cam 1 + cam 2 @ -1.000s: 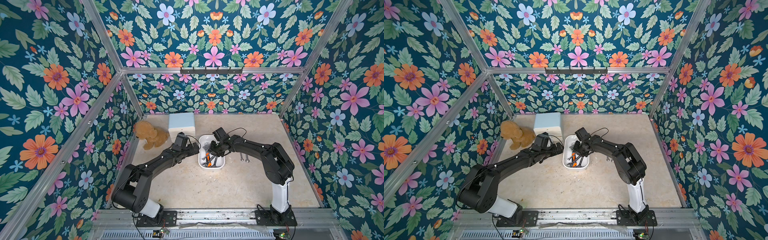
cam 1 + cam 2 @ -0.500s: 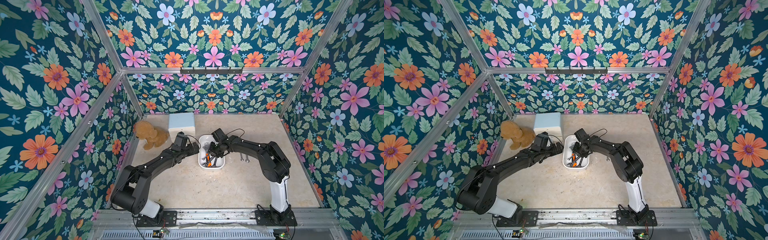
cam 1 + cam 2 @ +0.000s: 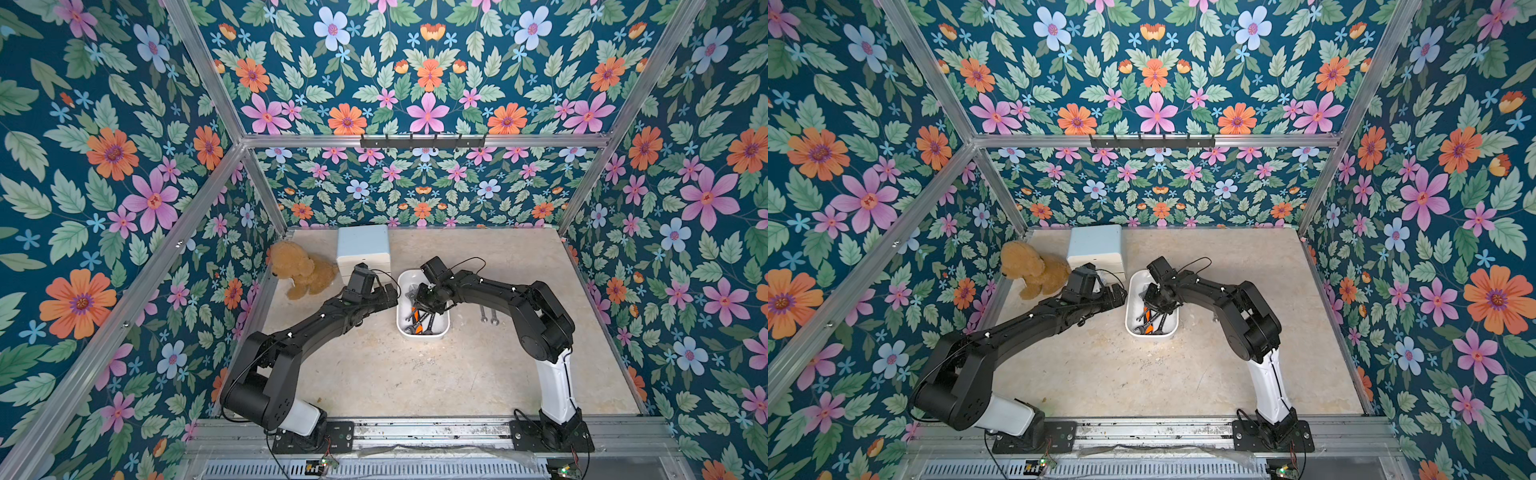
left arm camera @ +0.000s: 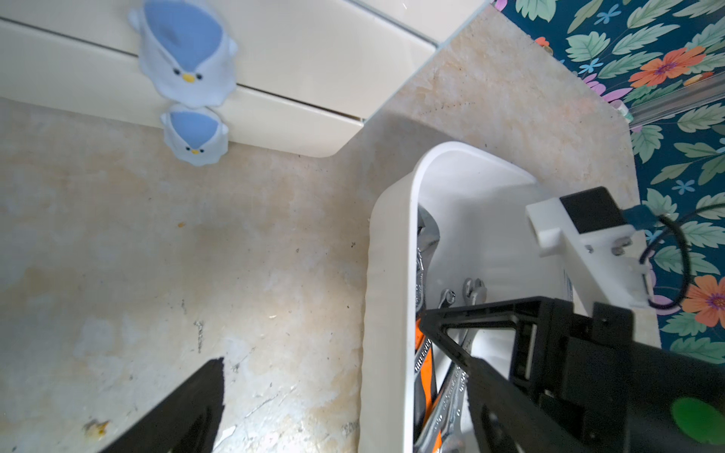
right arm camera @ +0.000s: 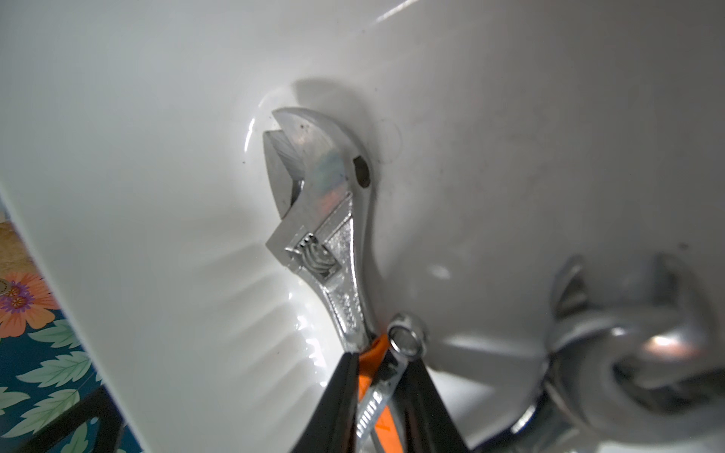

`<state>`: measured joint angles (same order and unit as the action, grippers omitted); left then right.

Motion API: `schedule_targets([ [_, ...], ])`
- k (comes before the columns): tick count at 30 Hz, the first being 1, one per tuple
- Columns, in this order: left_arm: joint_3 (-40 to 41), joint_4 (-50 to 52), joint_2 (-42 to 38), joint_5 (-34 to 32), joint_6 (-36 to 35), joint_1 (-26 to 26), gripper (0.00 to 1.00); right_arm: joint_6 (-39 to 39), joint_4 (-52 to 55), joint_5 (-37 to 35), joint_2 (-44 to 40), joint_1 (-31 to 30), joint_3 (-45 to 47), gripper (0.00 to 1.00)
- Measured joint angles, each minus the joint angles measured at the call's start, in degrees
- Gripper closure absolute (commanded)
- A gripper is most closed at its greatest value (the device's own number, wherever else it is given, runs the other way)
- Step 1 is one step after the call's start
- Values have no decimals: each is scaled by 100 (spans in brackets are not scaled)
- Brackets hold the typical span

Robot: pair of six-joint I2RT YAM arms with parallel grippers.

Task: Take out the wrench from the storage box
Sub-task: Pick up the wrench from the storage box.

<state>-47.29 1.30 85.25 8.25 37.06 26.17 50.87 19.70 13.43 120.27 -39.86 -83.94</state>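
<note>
**Top views.** In both top views the storage box stands mid-surface, its long axis running away from the robot's base. The right tool is down inside it, over a heap of wrenches, with an orange grip showing just beneath. The left tool hovers outside the box, just beside the wall on its own side, spread wide and empty. Two spanners lie on the surface near the box, on the right arm's side.

**Left wrist view.** One of the left tool's fingers is over bare surface, apart from the box wall. Its partner cannot be told from the right arm's black parts. Inside, the adjustable wrench lies along the box's length, chrome head toward the far end and close against this wall.

**Right wrist view.** The right tool is closing on the adjustable wrench at the neck, where the orange grip begins. A small ring spanner is between the fingers alongside it. The wrench head points straight ahead of the tool and rests against the curve of the box wall.

**Judgement.** The right arm has the job. The lift should go upward, bringing the head clear of the wall. The risk is that the small spanner rides out too, or loosens the pinch
</note>
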Motion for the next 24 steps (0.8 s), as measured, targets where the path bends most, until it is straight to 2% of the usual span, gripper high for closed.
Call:
schedule_targets([
  [15,4,-2,-9,24,0,0,1,-2,-111,35,-20,4,22,100],
  [24,7,-2,-9,44,2,0,1,-81,-280,70,-118,4,160,100],
])
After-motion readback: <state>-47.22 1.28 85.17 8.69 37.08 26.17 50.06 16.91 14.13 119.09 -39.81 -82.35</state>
